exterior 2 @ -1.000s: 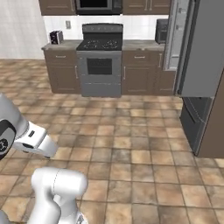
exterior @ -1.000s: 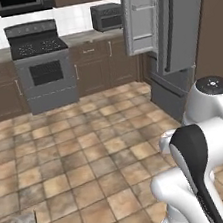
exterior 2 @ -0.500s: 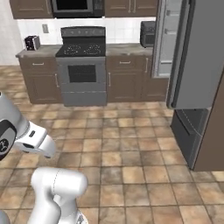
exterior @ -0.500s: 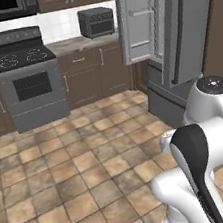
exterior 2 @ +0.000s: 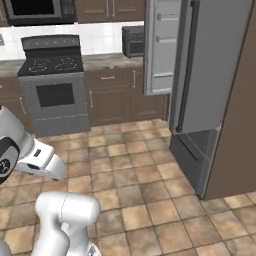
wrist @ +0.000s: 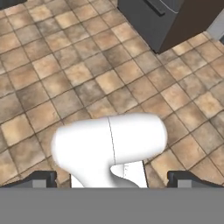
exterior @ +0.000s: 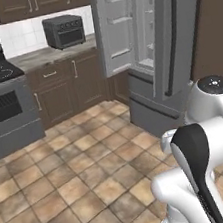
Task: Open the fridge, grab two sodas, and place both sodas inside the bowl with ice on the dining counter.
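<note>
Left base view showed shelves inside the fridge (exterior: 150, 52), both doors open; pincer (wrist: 112, 177) released over floor tiles (wrist: 65, 57).

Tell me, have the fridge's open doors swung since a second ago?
No: the tall grey fridge's open doors keep their angle to the fridge body; the camera shifted.

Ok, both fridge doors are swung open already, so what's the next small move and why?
Probably keep driving the base toward the fridge. Both its doors stand open, showing the inner shelves, but a stretch of tiled floor separates it from the arm. The gripper is open and empty, pointing down at the floor, and no sodas can be made out from here.
</note>
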Tool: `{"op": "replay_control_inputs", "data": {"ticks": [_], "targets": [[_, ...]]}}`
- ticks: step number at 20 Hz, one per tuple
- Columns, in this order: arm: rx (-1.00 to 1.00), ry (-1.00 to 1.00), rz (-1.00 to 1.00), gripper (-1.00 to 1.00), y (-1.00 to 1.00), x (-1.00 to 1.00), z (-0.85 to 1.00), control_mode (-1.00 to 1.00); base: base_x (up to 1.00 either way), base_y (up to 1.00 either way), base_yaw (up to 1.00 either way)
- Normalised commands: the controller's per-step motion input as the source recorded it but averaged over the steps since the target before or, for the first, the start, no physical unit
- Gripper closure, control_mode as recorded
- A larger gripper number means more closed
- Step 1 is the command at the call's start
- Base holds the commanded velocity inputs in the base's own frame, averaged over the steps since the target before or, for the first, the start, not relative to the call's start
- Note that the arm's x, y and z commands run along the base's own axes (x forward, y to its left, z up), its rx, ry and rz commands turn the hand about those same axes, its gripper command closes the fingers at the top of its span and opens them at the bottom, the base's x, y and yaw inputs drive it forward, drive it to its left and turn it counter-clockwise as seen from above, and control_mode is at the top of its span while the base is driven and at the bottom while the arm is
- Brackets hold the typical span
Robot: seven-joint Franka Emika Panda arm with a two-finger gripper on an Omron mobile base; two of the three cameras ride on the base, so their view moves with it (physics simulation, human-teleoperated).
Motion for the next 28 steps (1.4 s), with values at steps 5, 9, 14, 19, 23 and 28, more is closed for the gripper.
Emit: {"op": "replay_control_inputs", "data": {"ticks": [5, 9, 14, 19, 23, 28], "targets": [[0.0, 0.0, 0.0, -1.0, 0.0, 0.0, 0.0, 1.0, 0.78, 0.26, -0.39], [0.0, 0.0, 0.0, -1.0, 0.0, 0.0, 0.0, 1.0, 0.77, 0.35, -0.38], [0.0, 0.0, 0.0, -1.0, 0.0, 0.0, 0.0, 1.0, 0.82, 0.45, -0.34], [0.0, 0.0, 0.0, -1.0, 0.0, 0.0, 0.0, 1.0, 0.81, 0.48, -0.31], [0.0, 0.0, 0.0, -1.0, 0.0, 0.0, 0.0, 1.0, 0.7, 0.27, -0.31], [0.0, 0.0, 0.0, -1.0, 0.0, 0.0, 0.0, 1.0, 0.58, 0.16, -0.36]]}}
